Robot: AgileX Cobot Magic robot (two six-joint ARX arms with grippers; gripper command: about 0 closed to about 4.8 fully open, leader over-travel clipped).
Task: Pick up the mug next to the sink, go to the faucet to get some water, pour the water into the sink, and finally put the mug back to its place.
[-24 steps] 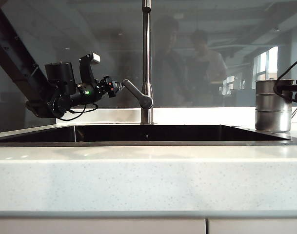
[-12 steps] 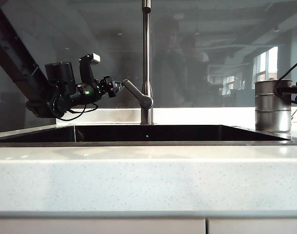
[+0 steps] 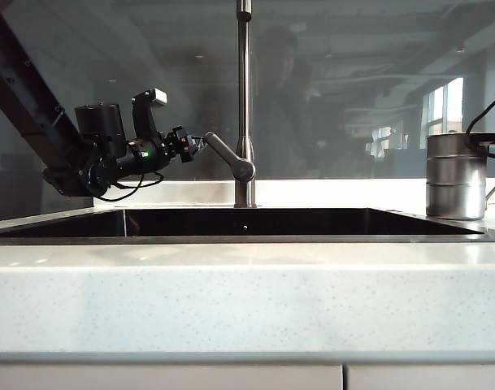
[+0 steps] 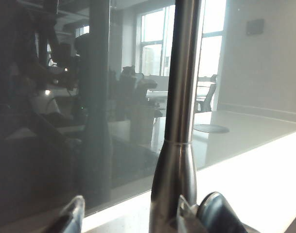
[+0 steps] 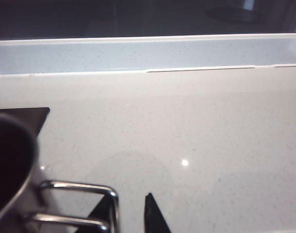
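At the right gripper (image 5: 126,217): jaws parted, wider than a second ago, clamped on nothing. Between the dark fingertips (image 5: 150,216), only the outer bar of the wire handle (image 5: 113,204), loose. Hardly moved since the earlier frames, though: then closed over that handle, now barely inside the right border of the exterior view. Just beside it, upright on the pale counter (image 3: 231,301) right of the sink (image 3: 231,239): the mug (image 3: 456,176), unmoved, with its dark rim showing at one side of the right wrist view.

Across the dark basin, at the left gripper (image 3: 194,145): spread wide, same as before, tips at the outer end of the lever (image 3: 229,158), gripping nothing that can be made out. No change in that arm's pose either. Beyond it, rising from the back edge of the sink: the faucet (image 3: 244,97), its steel pipe looming close between the fingers in the left wrist view.
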